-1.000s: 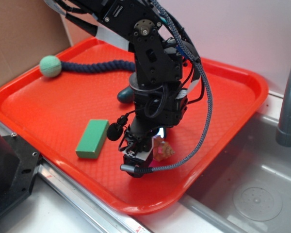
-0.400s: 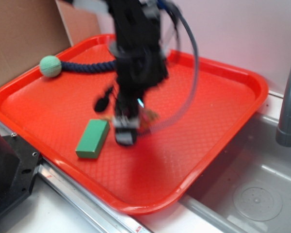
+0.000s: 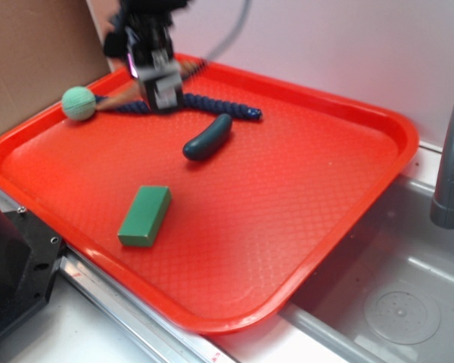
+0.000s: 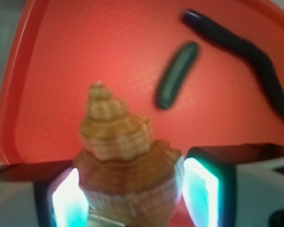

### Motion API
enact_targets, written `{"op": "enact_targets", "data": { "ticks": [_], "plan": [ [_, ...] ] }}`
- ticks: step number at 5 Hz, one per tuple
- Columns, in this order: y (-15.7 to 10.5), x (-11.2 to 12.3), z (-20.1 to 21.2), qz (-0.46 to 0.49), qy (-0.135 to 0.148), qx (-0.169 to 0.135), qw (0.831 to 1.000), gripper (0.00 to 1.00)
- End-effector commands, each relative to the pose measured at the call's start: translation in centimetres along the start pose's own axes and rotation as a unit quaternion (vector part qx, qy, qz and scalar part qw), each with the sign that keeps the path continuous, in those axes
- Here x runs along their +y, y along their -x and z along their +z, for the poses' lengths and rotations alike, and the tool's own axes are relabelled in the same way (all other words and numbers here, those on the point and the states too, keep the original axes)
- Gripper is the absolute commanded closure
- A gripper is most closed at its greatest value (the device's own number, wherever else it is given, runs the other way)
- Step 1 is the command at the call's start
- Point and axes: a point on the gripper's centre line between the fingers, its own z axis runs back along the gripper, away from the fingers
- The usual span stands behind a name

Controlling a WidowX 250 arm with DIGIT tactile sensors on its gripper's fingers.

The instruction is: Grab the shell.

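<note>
The gripper [image 4: 130, 194] pinches the shell [image 4: 125, 165] between its two pads, raised above the red tray [image 3: 348, 219] near its far-left corner, over the blue rope [image 3: 219, 106]. The grab looks done; only holding it remains. The shell is tan-brown, ribbed, with stepped whorls narrowing to a small tip.

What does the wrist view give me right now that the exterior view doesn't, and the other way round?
Only the wrist view shows the shell clearly, clamped between the gripper's lit fingers. Only the exterior view shows the green block and the green ball at the rope's end. Both show the red tray, the dark green pickle-shaped toy and the navy rope.
</note>
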Motion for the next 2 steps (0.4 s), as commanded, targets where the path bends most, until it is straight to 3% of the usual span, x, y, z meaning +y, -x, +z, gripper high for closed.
{"op": "enact_targets", "data": {
  "ticks": [1,2],
  "plan": [
    [3.22,1.31,4.18,0.144,-0.025,-0.064,0.987,1.0],
    [2.5,1.6,3.96,0.143,-0.038,-0.041,0.988,1.0]
  ]
}}
